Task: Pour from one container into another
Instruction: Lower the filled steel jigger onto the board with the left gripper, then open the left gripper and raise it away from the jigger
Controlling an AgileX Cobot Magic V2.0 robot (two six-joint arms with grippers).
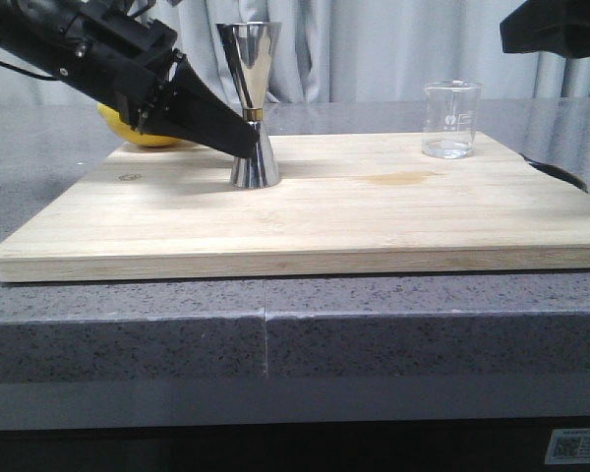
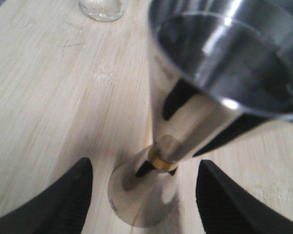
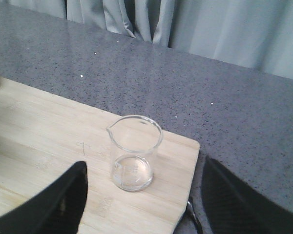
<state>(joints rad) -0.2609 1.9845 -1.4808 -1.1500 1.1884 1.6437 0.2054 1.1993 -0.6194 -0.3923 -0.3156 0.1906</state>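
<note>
Kitchen-like: stone counter (image 1: 393, 339), wooden cutting board (image 1: 374, 216)

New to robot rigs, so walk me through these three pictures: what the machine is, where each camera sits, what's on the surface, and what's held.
It is a two-armed robot at a grey counter. The front picture looks forward over a wooden board. On it stand a steel jigger and a clear glass beaker; something yellow lies behind the left arm. The other two pictures come from cameras on each wrist. The left hand is open, its fingers either side of the jigger's waist, not yet gripping. The right hand hangs open up and to the right of the beaker. Nothing is held.
</note>
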